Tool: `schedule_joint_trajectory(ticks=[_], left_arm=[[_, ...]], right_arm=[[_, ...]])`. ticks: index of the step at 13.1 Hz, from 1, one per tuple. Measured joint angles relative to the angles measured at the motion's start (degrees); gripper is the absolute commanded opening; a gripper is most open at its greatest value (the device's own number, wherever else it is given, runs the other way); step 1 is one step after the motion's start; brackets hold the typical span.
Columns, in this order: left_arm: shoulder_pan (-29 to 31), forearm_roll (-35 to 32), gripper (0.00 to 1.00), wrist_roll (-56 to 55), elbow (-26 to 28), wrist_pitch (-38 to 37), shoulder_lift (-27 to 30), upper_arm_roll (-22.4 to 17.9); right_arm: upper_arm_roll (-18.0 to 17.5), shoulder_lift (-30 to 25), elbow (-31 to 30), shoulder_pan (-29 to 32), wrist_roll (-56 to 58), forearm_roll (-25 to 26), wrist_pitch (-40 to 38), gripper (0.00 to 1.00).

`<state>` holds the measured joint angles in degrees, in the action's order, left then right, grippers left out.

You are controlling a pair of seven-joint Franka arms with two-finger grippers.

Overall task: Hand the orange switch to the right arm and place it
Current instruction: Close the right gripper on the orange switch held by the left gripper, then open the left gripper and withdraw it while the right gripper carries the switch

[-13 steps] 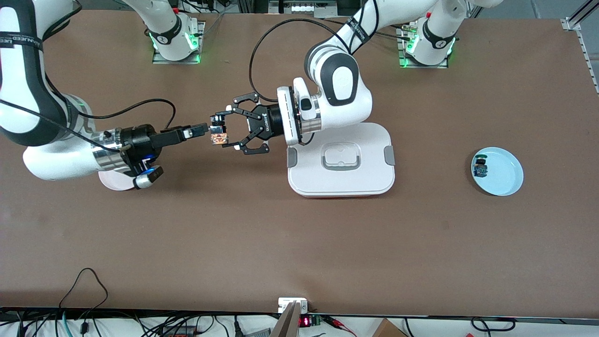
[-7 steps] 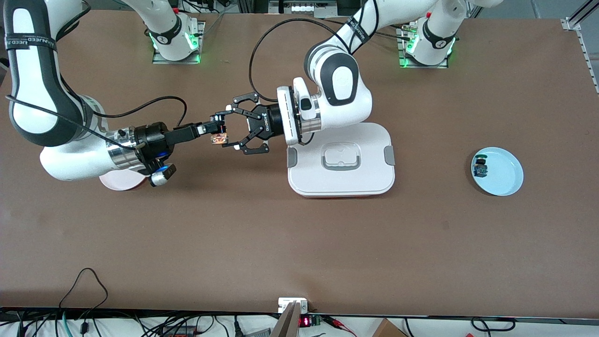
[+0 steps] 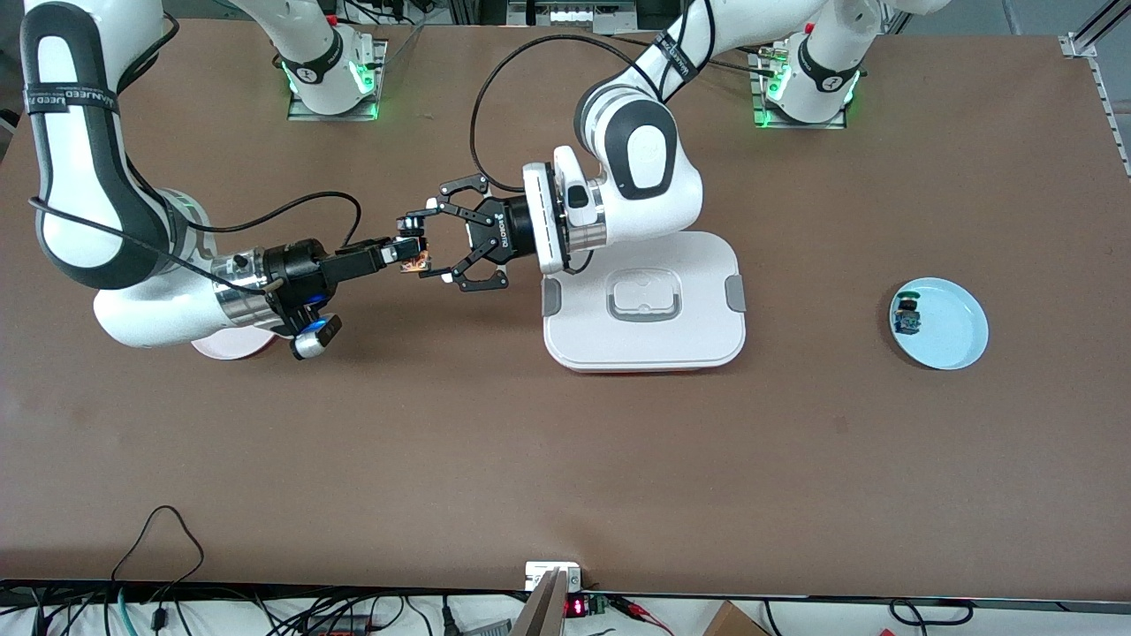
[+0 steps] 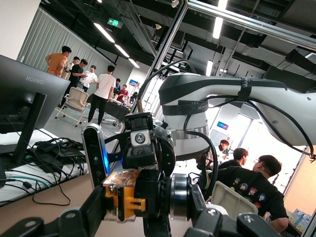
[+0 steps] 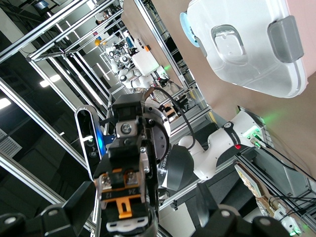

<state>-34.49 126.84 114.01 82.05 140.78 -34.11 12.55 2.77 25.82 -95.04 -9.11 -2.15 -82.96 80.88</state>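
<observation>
The orange switch (image 3: 413,259) is held up in the air over bare table, between the white container and the right arm's end. My left gripper (image 3: 418,253), the wide black linkage one, is shut on it. In the left wrist view the switch (image 4: 123,197) sits across the pads of the left gripper (image 4: 148,207), orange block at one pad and silver ring at the other. My right gripper (image 3: 399,250), slim and black, is open with its tips right at the switch. The right wrist view shows the switch's terminal face (image 5: 121,197) close up.
A white lidded container (image 3: 643,300) lies on the table under the left arm's wrist. A light blue plate (image 3: 954,331) to the left of the container holds the blue-and-green switch (image 3: 906,316). A pink plate (image 3: 225,346) lies under the right arm's forearm.
My right gripper has moved toward the left gripper and closed the gap to the switch. The left gripper and the switch have stayed in place.
</observation>
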Motion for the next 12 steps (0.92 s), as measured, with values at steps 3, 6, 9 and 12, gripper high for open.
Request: schedule_joint_trajectory(ticks=[3, 6, 9, 12], left_arm=[[0.0, 0.0, 0.00, 0.0, 0.0, 0.0, 0.0, 0.0], [-0.1, 0.2, 0.00, -0.2, 0.1, 0.0, 0.0, 0.0], [-0.1, 0.3, 0.02, -0.8, -0.1, -0.1, 0.0, 0.0], [-0.1, 0.3, 0.99, -0.8, -0.1, -0.1, 0.0, 0.0]], right_arm=[[0.0, 0.1, 0.0, 0.0, 0.0, -0.1, 0.0, 0.17], [0.1, 0.0, 0.9, 0.2, 0.1, -1.0, 0.0, 0.10], [0.2, 0.0, 1.2, 0.2, 0.4, -1.0, -0.1, 0.09], [0.2, 0.0, 1.3, 0.2, 0.4, -1.0, -0.1, 0.09]])
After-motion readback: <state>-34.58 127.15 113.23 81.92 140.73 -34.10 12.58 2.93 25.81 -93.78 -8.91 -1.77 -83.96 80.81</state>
